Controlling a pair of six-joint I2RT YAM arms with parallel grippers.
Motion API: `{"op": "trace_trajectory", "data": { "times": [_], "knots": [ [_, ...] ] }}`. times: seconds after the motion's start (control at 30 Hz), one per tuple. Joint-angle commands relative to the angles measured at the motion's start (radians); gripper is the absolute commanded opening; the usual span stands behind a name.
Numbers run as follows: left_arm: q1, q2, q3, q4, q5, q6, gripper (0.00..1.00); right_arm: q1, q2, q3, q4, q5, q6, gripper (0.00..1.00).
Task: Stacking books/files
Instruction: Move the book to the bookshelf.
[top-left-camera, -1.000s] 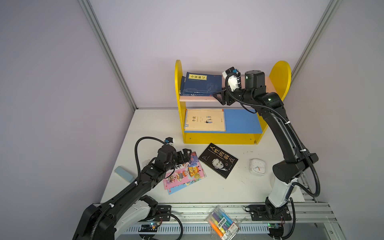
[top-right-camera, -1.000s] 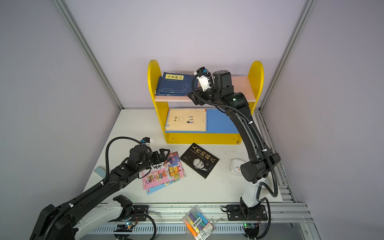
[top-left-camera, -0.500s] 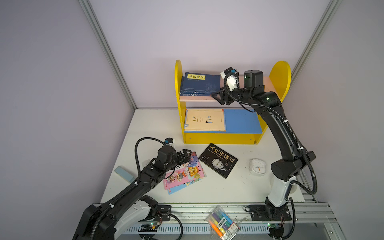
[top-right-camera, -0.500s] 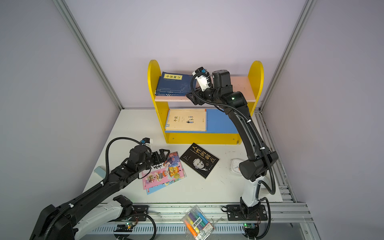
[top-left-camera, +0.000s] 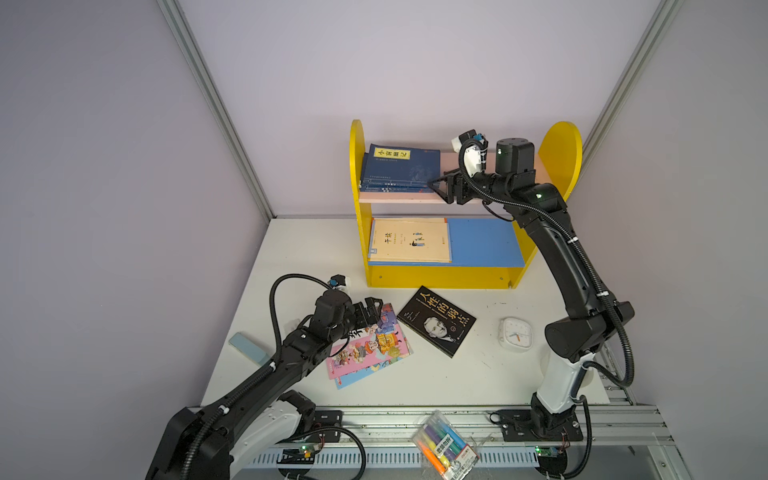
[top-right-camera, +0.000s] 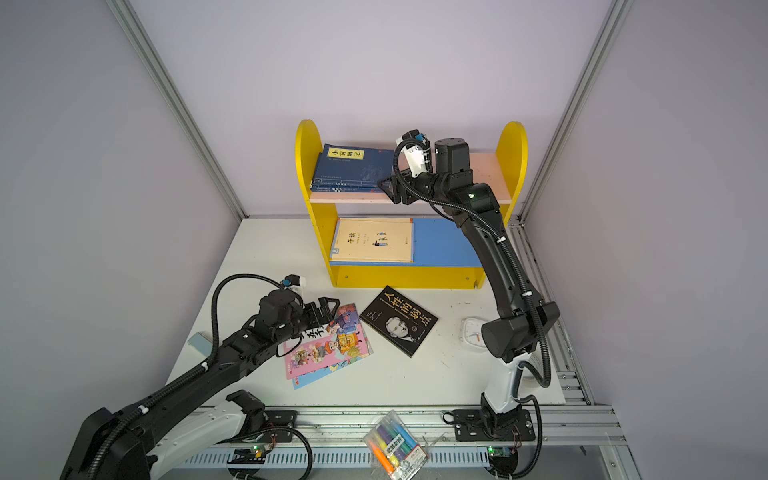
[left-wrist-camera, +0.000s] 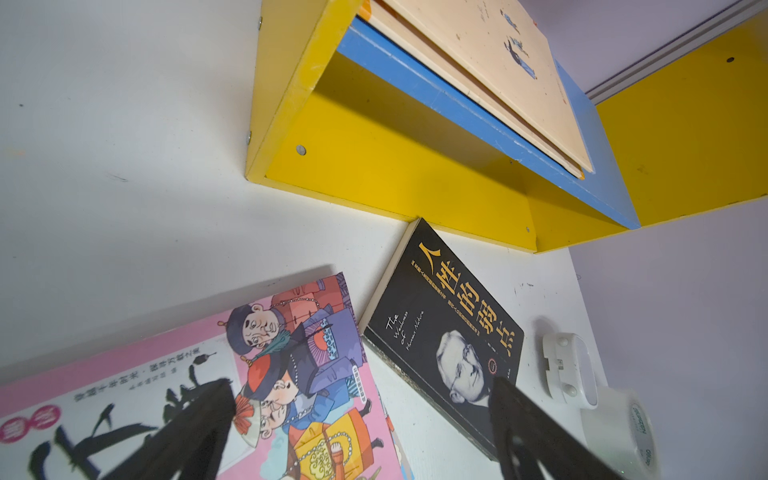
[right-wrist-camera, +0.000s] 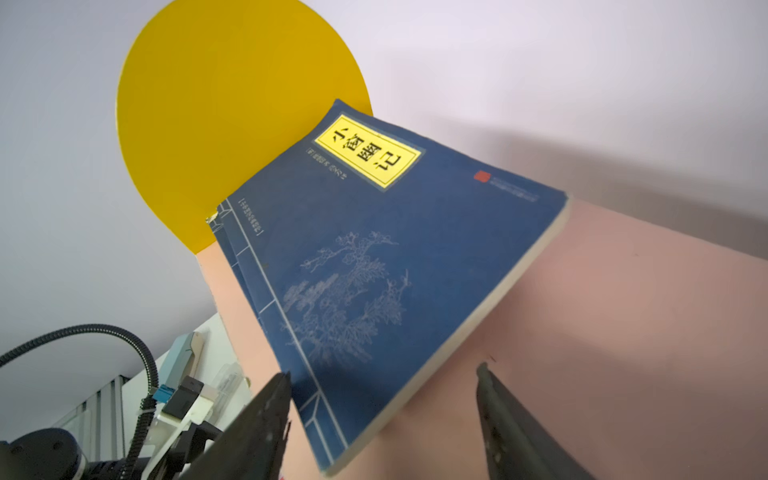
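Observation:
A stack of navy books (top-left-camera: 401, 168) (top-right-camera: 353, 166) with a yellow label lies on the pink top shelf. My right gripper (top-left-camera: 438, 189) (right-wrist-camera: 384, 370) is open at the stack's near right corner. The top navy book (right-wrist-camera: 374, 270) has its corner between the fingers, which are not closed on it. Cream books (top-left-camera: 409, 241) (left-wrist-camera: 498, 62) lie on the blue lower shelf. On the table, a pink cartoon book (top-left-camera: 370, 345) (left-wrist-camera: 166, 395) rests over a blue one (top-left-camera: 361, 376), with a black portrait book (top-left-camera: 436, 320) (left-wrist-camera: 449, 332) beside them. My left gripper (top-left-camera: 374, 309) (left-wrist-camera: 361, 386) hovers open over the pink book's far edge, holding nothing.
The yellow bookshelf (top-left-camera: 440, 278) stands at the back of the white table. A white square clock (top-left-camera: 515, 334) lies right of the black book, near a tape roll (left-wrist-camera: 619, 432). A marker pack (top-left-camera: 444, 444) sits on the front rail. A pale blue block (top-left-camera: 249, 348) lies at the left.
My right gripper has crept slightly right, back from the navy stack on the top shelf. The left arm and the books on the table have not moved.

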Motion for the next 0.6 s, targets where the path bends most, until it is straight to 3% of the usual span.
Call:
{"op": "trace_trajectory", "data": {
  "times": [0.0, 0.2, 0.57],
  "knots": [
    [0.002, 0.004, 0.009, 0.027, 0.012, 0.004, 0.98, -0.002, -0.002, -0.004, 0.103, 0.036, 0.125, 0.72],
    [0.0, 0.005, 0.008, 0.027, 0.01, 0.002, 0.98, 0.0, 0.027, 0.015, 0.101, 0.054, 0.206, 0.7],
    [0.002, 0.008, 0.004, 0.029, 0.01, 0.0, 0.98, 0.03, 0.037, 0.024, 0.113, 0.138, 0.165, 0.64]
  ]
}}
